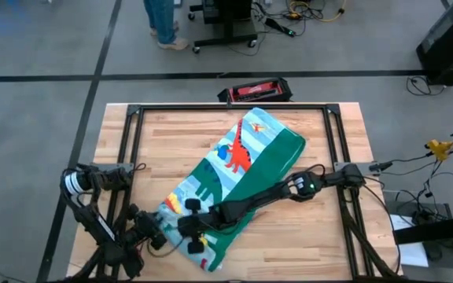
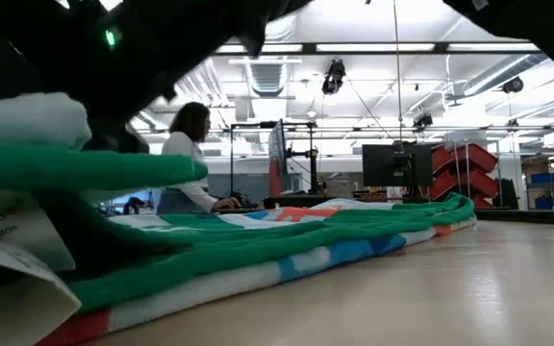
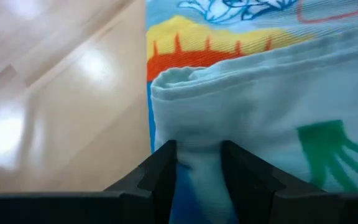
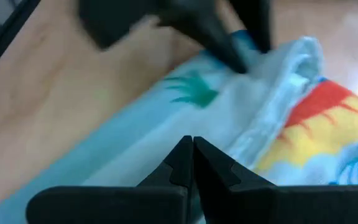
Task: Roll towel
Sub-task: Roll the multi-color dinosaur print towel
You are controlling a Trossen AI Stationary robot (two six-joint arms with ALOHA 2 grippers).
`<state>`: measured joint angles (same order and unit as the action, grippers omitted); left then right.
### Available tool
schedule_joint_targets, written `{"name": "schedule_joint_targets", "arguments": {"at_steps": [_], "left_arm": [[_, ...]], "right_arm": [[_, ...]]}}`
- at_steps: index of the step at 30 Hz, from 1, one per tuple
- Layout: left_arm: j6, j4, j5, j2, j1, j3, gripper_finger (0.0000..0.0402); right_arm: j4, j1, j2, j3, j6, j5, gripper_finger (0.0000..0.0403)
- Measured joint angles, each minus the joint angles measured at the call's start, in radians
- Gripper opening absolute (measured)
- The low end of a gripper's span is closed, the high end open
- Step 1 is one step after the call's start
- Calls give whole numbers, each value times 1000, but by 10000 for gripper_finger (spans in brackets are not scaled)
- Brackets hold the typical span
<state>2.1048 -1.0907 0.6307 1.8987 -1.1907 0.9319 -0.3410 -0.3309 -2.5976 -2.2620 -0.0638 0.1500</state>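
Note:
The towel (image 1: 246,169), with a green border and a pale blue dinosaur print, lies folded into a long strip. It runs slantwise on the wooden table (image 1: 329,236) from the near left to the far right. Its near end (image 3: 229,93) is turned over onto itself; in the low view (image 2: 75,168) this shows as a raised green and white fold. My left gripper (image 1: 162,233) is part open at that near end. My right gripper (image 1: 195,234) is shut beside it, over the same end of the towel (image 4: 241,118). My left gripper holds its two fingers apart over the pale cloth (image 3: 199,163) at the towel's turned-over near end. The fingers come in low from the table's near left. The turned-over end sits raised on the strip, and the rest of the towel lies flat on the table. My right gripper holds its shut fingertips (image 4: 192,152) just over the pale cloth of the turned-over end; I cannot tell whether they touch it.
A black frame (image 1: 234,108) runs around the table top. A red and black box (image 1: 258,90) sits past the far edge. Bare wood (image 1: 163,141) lies to the left of the towel and at the near right. A person (image 2: 190,159) sits in the room behind.

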Motion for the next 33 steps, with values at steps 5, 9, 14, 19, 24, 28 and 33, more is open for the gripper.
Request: {"name": "schedule_joint_targets", "arguments": {"at_steps": [5,9,14,19,24,28,33], "left_arm": [[-39,1,-6,-2,-8,2,116],[-42,-41,-29,-22,-29,17,116],[-47,-107,12,-37,-37,56,116],[-102,-130,111,-43,-37,127,116],[-233,6,193,-30,-37,218,116],[-405,225,197,11,-29,266,116],[-463,293,184,103,-26,342,116]], "right_arm": [[-57,-38,50,-8,111,7,0],[-152,-35,51,-7,128,1,0],[-111,-54,50,27,80,-72,0],[-116,-101,63,39,82,15,0],[-201,-160,139,53,128,103,0],[-272,-169,135,88,120,102,0],[-251,-158,138,112,81,114,0]]}}
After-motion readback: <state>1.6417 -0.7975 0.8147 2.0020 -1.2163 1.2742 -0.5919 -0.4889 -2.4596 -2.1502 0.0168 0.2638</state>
